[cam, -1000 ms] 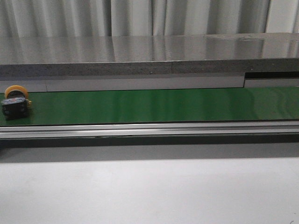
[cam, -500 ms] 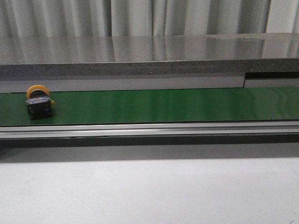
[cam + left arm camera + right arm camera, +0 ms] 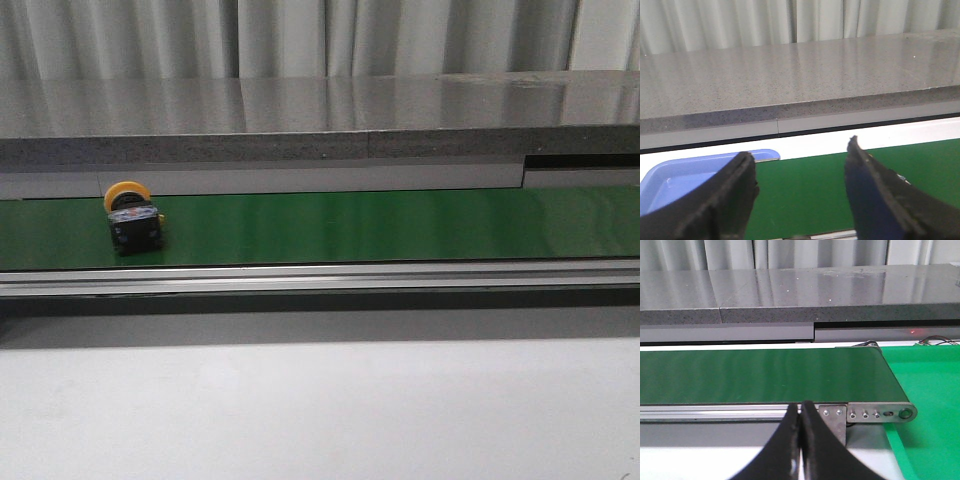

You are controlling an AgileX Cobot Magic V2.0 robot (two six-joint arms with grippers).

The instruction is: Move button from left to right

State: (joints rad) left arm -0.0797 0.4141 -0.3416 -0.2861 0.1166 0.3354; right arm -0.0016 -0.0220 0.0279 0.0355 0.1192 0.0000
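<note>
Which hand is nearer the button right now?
Likely the left. The button sits on the belt's left part; the left hand overlooks that end, the right hand the far right end. Neither view shows it.

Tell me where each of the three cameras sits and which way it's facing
Front: looks forward over the green belt with the button; no arm visible.
Left wrist: over the belt, open left gripper, blue tray.
Right wrist: faces the belt's end, shut right gripper.
All three share the belt and grey ledge.
</note>
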